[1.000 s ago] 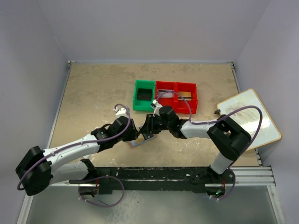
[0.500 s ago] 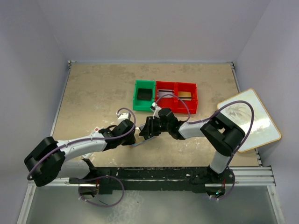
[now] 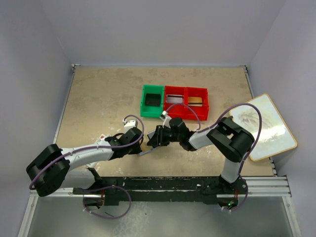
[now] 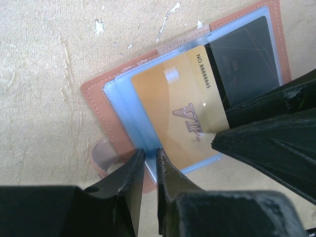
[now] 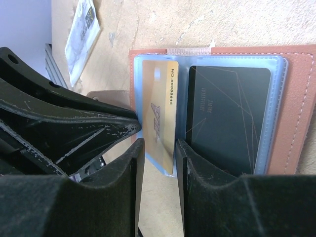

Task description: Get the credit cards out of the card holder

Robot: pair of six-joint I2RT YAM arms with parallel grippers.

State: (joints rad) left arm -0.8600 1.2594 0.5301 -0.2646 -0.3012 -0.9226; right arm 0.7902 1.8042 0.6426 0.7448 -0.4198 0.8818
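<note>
Item under inspection: the card holder (image 4: 95, 106). It lies opened flat on the surface (image 4: 49, 59), front and centre, nearer the arm bases than the green bin (image 3: 151, 113) and the red bin (image 3: 197, 114), and well apart from both. The reddish-brown rim frames a light blue lining.

Contents: a gold card (image 4: 173, 108) marked "VIP" (a printed number runs along one long edge) sits in one pocket. It is tilted and partly out, and overlaps the pocket's edge. A black card (image 5: 227, 118) is seated fully in the neighbouring pocket.

Left pincer (image 4: 149, 157): the fingers are drawn almost together and pinch the holder's near edge, with the blue lining and brown rim passing into the narrow gap. A brown closure tab (image 4: 101, 155) juts from the rim just beside them.

Right pincer (image 5: 159, 143): the fingers stand astride the free end of the gold card, a moderate gap between them. I cannot tell whether they bear on the card.

The two pincers meet over the holder from opposite sides, tips close together. A wood-rimmed white board (image 3: 264, 126) lies at the right margin.
</note>
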